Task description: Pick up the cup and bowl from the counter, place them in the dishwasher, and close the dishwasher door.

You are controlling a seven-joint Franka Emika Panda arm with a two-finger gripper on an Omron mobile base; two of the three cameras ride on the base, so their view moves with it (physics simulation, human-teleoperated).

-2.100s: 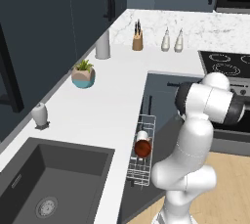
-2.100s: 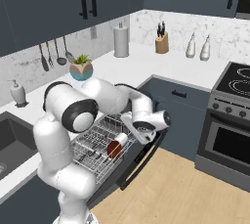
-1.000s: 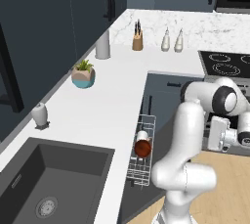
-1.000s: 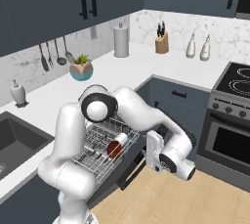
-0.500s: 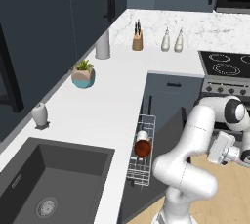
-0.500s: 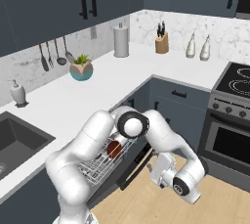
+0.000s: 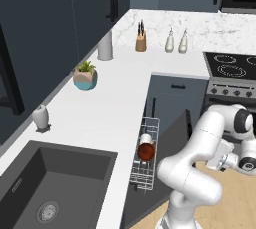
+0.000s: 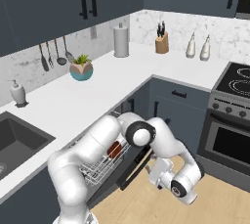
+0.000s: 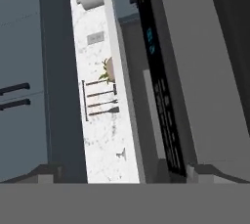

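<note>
The dishwasher's white wire rack is pulled out under the counter. In it lies the reddish-brown bowl, with the pale cup right behind it. The dark grey dishwasher door hangs open, tilted down toward the wooden floor. My gripper is low, just outside the door's top edge, open and holding nothing. The hand view looks along that edge, showing its dark control strip with small teal lights.
A silver oven with knobs stands close to the right of the arm. On the counter are a knife block, two bottles, a grey canister, a plant pot and a sink.
The arm has swung from above the rack down and outward, bringing the hand low beside the open door's outer edge. Bowl, cup, rack and door have stayed in place.
</note>
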